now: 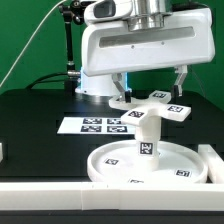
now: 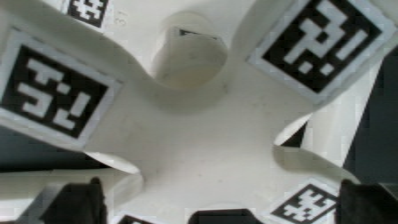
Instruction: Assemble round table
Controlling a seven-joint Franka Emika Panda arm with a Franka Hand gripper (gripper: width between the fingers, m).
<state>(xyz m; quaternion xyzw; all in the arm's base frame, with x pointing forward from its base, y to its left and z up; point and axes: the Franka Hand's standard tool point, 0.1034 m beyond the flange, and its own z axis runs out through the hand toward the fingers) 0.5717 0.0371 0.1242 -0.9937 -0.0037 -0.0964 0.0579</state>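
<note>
The gripper (image 1: 150,86) stands wide open and holds nothing; one finger hangs on either side of the cross piece (image 1: 152,106) without touching it. The cross piece sits on top of the leg (image 1: 146,139), which stands upright at the centre of the round disc (image 1: 148,165). The disc lies on the black desk (image 1: 40,110), at 5 o'clock from the marker board (image 1: 95,125). In the wrist view the cross piece (image 2: 187,120) fills the picture, tags on its arms.

A robotics lab bench, black table (image 1: 40,110) under a green backdrop (image 1: 30,40), white robot arm (image 1: 130,45) overhead, marker board (image 1: 95,125) flat on the table, square tags printed on white plastic kit parts (image 1: 145,160), cables along the back
</note>
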